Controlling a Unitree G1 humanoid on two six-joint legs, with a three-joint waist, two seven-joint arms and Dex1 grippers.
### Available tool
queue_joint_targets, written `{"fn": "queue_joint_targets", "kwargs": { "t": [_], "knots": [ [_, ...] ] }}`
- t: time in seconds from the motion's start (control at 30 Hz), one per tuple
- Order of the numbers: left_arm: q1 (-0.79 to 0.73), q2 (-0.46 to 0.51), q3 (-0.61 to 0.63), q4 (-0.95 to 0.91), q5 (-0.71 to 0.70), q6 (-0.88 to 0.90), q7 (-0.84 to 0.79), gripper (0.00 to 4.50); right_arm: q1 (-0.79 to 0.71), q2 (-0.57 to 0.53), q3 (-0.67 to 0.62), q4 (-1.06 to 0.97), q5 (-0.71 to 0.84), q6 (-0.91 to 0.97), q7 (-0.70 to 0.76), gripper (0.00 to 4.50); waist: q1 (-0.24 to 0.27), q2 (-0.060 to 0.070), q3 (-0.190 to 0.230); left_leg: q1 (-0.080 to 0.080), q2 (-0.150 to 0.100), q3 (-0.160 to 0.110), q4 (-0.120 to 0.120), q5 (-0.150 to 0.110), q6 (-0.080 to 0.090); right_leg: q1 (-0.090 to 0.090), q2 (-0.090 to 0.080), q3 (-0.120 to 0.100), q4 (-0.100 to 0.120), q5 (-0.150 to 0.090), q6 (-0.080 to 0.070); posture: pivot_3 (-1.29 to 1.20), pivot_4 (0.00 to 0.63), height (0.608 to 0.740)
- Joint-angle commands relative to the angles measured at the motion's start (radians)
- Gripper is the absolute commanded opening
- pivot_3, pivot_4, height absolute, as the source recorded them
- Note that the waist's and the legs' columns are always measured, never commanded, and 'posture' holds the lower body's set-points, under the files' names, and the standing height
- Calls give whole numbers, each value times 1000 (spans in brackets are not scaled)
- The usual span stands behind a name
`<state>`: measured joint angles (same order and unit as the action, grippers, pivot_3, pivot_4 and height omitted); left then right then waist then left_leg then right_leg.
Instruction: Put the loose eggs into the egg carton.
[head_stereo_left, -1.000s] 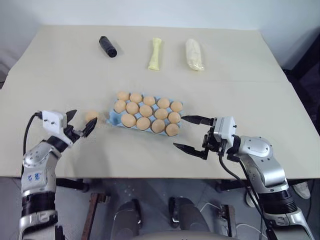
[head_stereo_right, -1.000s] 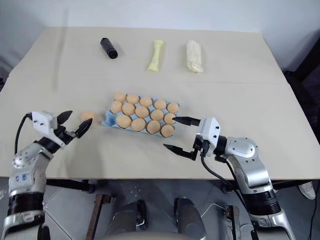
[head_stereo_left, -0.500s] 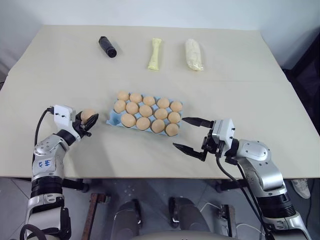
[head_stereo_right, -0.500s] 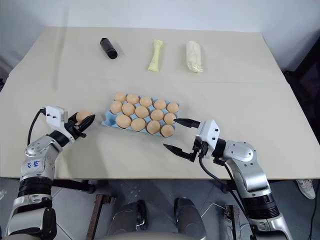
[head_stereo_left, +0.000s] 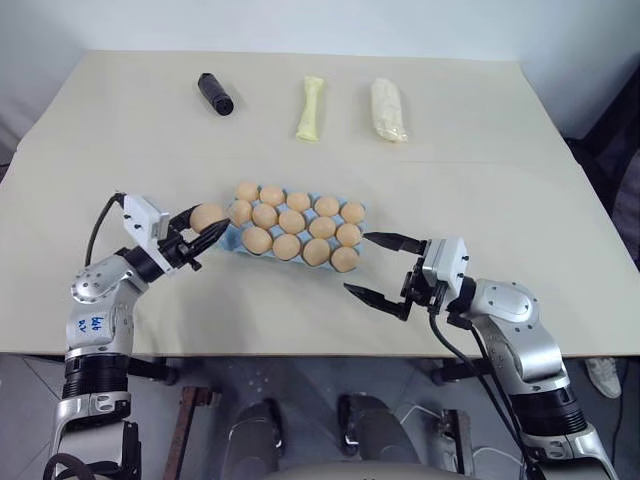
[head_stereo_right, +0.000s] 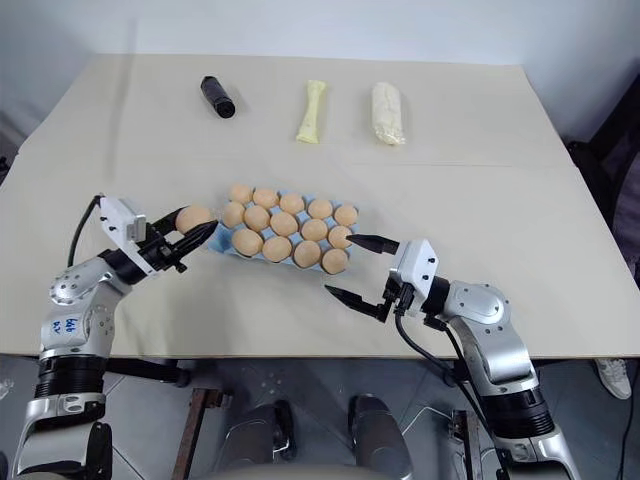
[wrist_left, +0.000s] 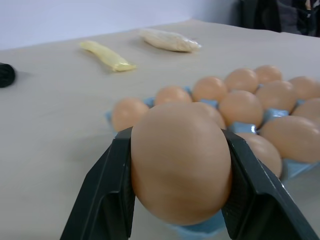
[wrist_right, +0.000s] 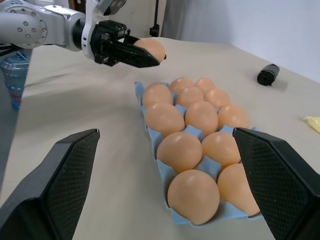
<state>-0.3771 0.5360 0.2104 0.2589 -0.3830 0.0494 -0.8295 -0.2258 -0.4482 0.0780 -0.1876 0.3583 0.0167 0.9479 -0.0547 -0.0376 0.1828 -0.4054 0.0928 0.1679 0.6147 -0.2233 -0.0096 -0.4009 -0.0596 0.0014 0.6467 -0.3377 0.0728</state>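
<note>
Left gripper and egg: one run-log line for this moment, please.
left gripper: shut on egg, raised beside egg carton | right gripper: open

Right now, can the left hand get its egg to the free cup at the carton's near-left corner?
Probably yes. The left hand holds the egg beside the egg carton, right at its left end; the open right hand waits at the other end.

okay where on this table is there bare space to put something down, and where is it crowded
Free: the wide strip of table between the far row, black cylinder, yellow stick and white roll, and the egg carton; also the table's right side. Crowded: the carton's left end, where the left gripper holds an egg, and its near right corner by the open right gripper.
</note>
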Motion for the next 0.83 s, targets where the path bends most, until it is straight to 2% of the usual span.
{"fn": "queue_joint_targets", "kwargs": {
  "t": [0.03, 0.1, 0.27, 0.5, 0.57, 0.63, 0.83],
  "knots": [
    [-6, 5, -9, 8, 18, -2, 3, 2380, -12, 8, -3, -8, 0, -27, -7, 4500, 0, 0, 0, 0, 0, 0, 0, 0, 0, 0, 0, 0, 0, 0, 0, 0, 150, 740],
    [-14, 4, -5, 26, 23, -10, 12, 2750, -12, 10, -5, -12, 0, -26, -10, 4500, 0, 0, 0, 0, 0, 0, 0, 0, 0, 0, 0, 0, 0, 0, 0, 0, 150, 740],
    [1, 22, 11, 16, 23, -26, 1, 4270, -1, 9, -6, -24, 4, -24, -14, 4500, 2, 0, 0, 0, 0, 0, 0, 0, 0, 0, 0, 0, 0, 0, 0, 0, 150, 740],
    [94, 117, 96, -36, -36, 1, -67, 4270, 11, 1, -14, -33, 11, -19, -14, 4500, -4, 0, 0, 0, 2, 0, 0, 0, -1, -1, 1, 0, 1, 0, -1, 0, 150, 740],
    [184, 202, 126, -24, -1, -59, -132, 4270, 18, -18, -33, -23, 16, -11, -7, 4500, -5, 0, 0, 0, 2, 0, 0, 0, -1, -1, 1, 0, 1, -1, -1, 0, 150, 740],
    [234, 241, 145, -21, 12, -103, -154, 4270, 21, -34, -44, -15, 18, -8, -2, 4500, -7, 0, 0, 0, 2, 1, -1, -3, -5, -2, 0, 1, 0, -1, -2, 0, 150, 740],
    [275, 244, 148, -57, 0, -98, -151, 4270, 16, -65, -75, 23, 24, -13, 9, 4500, 4, 0, 0, 0, 1, 0, -2, -3, -5, -3, -3, 0, -1, -3, -6, 0, 150, 740]
  ]
}}
